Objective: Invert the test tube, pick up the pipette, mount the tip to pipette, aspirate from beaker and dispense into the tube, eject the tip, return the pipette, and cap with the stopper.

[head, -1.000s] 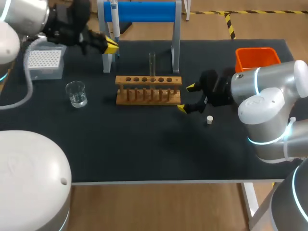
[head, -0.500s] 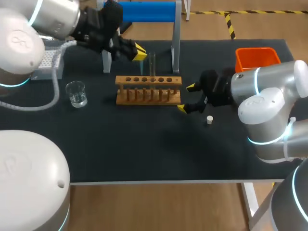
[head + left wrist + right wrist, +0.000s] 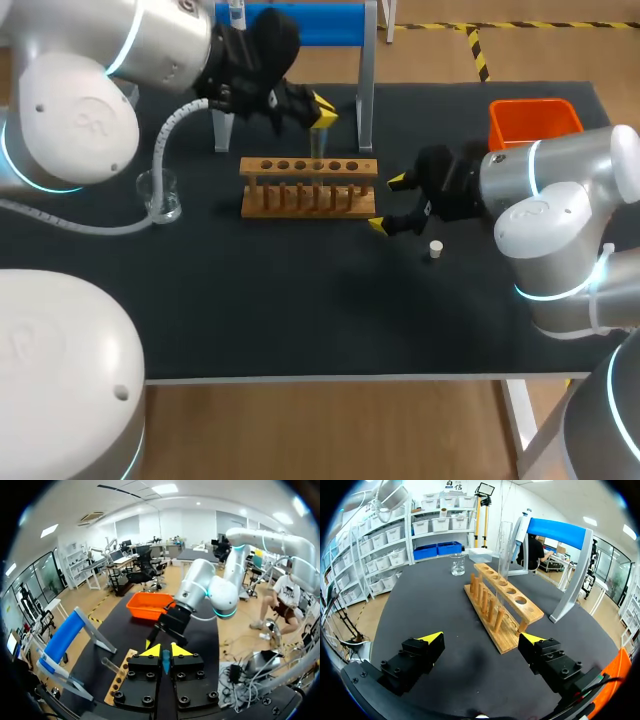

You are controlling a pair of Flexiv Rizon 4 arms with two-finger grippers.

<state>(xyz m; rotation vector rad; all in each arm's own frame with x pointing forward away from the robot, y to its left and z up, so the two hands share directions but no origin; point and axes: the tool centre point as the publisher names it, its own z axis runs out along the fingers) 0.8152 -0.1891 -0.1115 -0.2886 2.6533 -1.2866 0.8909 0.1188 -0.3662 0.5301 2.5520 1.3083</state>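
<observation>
Test tube (image 3: 317, 142): stands in a middle hole of the wooden rack (image 3: 308, 190). Its long axis is vertical and its upper end is well above the rack. Which end is up cannot be told.
Left arm (image 3: 150, 45): comes in from the left and reaches across behind the rack, fingers pointing toward the worktop's (image 3: 300, 310) right side.
Left gripper (image 3: 322, 112): above the tube's upper end. The jaws are clenched with only a sliver between the yellow tips and grasp a small blue thing. They do not touch the tube.
Right arm (image 3: 560, 190): bent in from the right, wrist low, fingers pointing at the rack's right end.
Right gripper (image 3: 388, 204): just beside the rack, jaws released, spread wide, empty.
Stopper (image 3: 435, 249): on the worktop near the right gripper.
Pipette (image 3: 237, 14): hangs upright on the blue stand (image 3: 310, 22).
Beaker (image 3: 160, 195): left of the rack, apart from it.
</observation>
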